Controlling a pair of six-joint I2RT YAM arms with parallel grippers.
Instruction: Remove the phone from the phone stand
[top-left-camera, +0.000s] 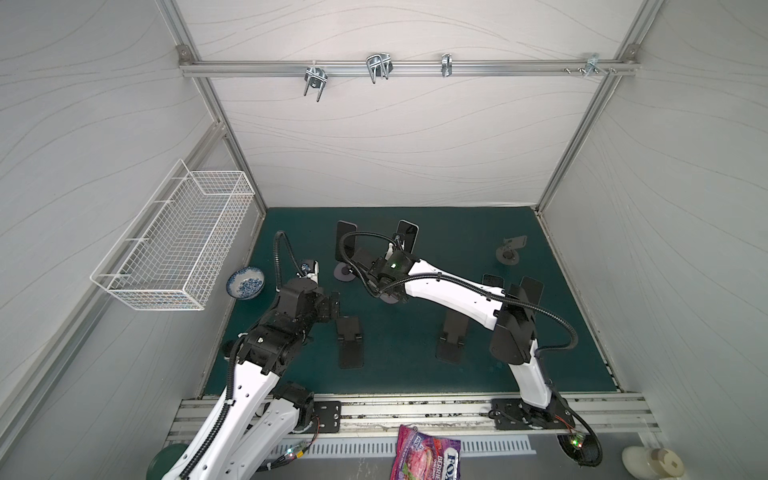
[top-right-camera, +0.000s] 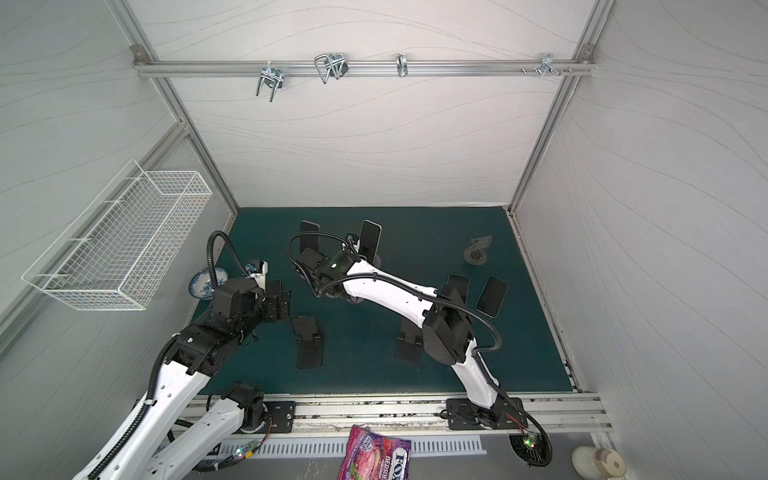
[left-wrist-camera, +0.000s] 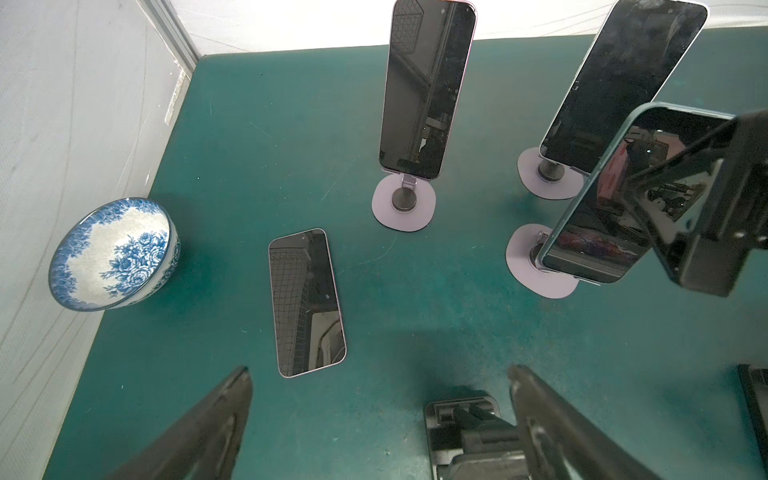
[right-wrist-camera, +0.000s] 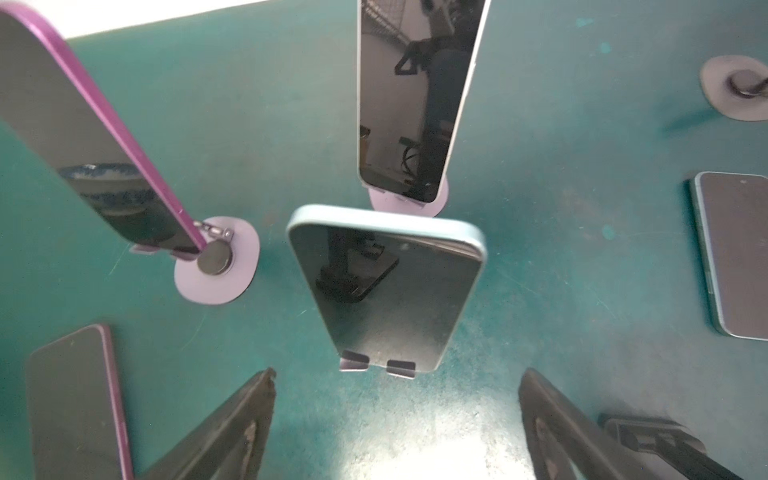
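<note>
Dark-teal matted worktop (top-left-camera: 399, 353) carries the 2 arms' work. Right tool (right-wrist-camera: 397, 372), wide and empty, faces the dark-screened, pale-blue-edged phone (right-wrist-camera: 386, 291), which leans on its lilac round-based stand (left-wrist-camera: 521, 257). Left tool (left-wrist-camera: 379, 369) gapes wide, empty.

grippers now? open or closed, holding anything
left gripper: open, holding nothing
right gripper: open, holding nothing, phone just ahead

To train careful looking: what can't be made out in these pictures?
Blue-edged phone: both top views, mostly hidden under the right arm.
Purple-edged phone: right wrist view, partly cut off by the frame edge.
Snack packet: both top views, cut by the bottom edge.
Black folding stand: left wrist view, cut by the bottom edge.
</note>
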